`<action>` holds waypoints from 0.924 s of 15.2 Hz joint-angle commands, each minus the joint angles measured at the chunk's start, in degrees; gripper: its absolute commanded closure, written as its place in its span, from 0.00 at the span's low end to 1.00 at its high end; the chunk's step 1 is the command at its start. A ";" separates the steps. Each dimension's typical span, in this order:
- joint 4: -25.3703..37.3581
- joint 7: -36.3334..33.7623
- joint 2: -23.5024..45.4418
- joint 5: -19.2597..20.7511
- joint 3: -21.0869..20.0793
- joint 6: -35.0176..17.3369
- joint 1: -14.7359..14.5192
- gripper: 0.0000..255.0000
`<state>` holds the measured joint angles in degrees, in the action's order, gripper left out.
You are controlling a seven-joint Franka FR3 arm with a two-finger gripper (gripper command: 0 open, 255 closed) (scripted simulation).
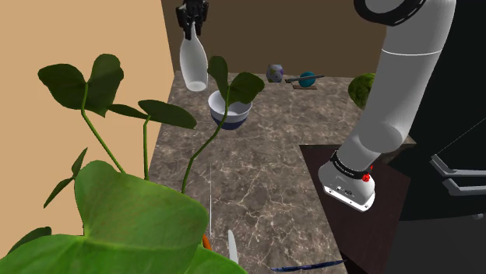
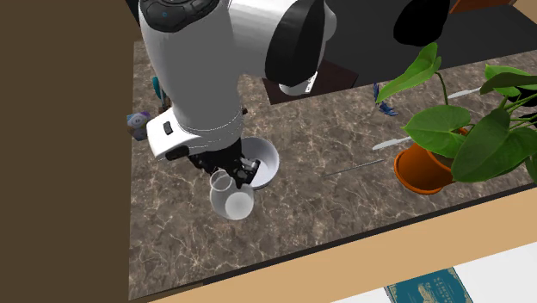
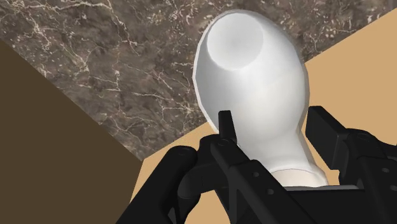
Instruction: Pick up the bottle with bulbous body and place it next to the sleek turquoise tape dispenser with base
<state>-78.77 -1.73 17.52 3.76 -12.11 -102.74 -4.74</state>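
Aloft, the jaws clasp the white bottle [image 1: 193, 64].

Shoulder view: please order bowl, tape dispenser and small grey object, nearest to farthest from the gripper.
1. Bowl, just below the gripper and its bottle.
2. Small grey object, at the back.
3. Tape dispenser, right of that.

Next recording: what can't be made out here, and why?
Tape dispenser: too small for detail in the shoulder view; mostly behind the arm in the second exterior view.
Bottle neck: largely covered by the gripper in the wrist view.
Counter, near corner: hidden by plant leaves in the shoulder view.
Small grey object beside the dispenser: too small to identify.
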 commanded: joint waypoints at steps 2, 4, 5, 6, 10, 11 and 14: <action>3.35 0.03 0.58 0.11 -0.02 2.77 -0.17 1.00; 5.54 0.02 1.01 0.19 -0.03 4.53 -0.30 1.00; 6.69 0.01 1.26 0.25 -0.04 5.43 -0.38 1.00; 6.79 0.01 1.28 0.25 -0.04 5.51 -0.39 1.00; -1.48 4.00 -6.38 -1.97 0.96 4.73 3.01 1.00; -3.19 5.06 -8.12 -2.49 1.31 4.72 3.77 1.00; -7.59 8.37 -12.94 -3.87 2.59 5.08 5.86 1.00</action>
<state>-84.89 5.54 6.19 0.32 -9.92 -97.74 0.46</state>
